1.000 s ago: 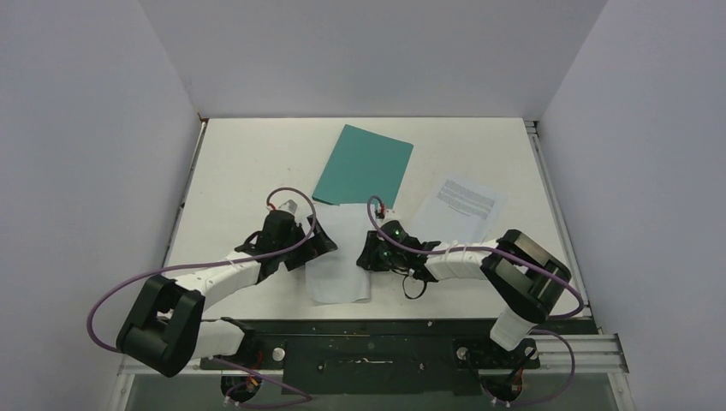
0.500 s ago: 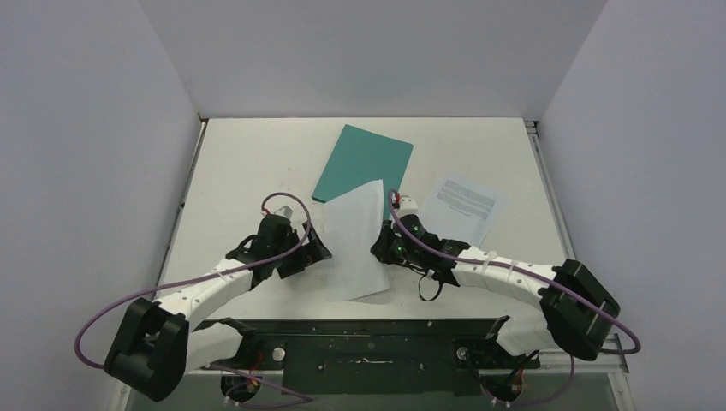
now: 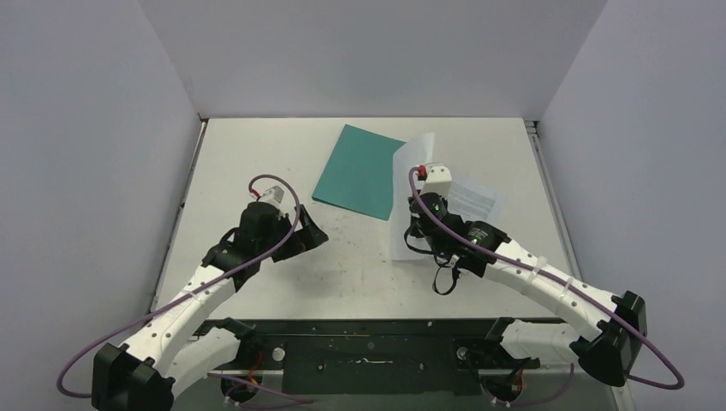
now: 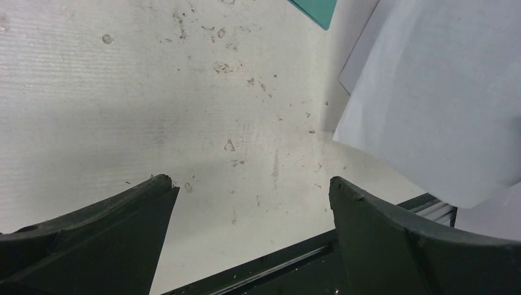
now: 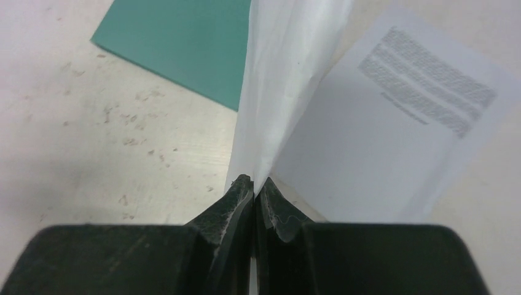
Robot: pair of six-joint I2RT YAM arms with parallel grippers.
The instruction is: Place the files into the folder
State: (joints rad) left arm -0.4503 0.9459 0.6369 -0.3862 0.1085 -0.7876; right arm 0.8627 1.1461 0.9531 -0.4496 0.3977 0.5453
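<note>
Hovering released above the tabletop, the left end effector sits left of the flat teal folder; the right end effector clenches a blank white sheet upright between folder and printed sheet.

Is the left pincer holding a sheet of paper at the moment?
No, the left pincer stands open above the table, with nothing in it.

On the tabletop the folder lies near the far edge's middle, a flat sheet right of it, a raised sheet between them in the right gripper, the left gripper nearer the left edge.
</note>
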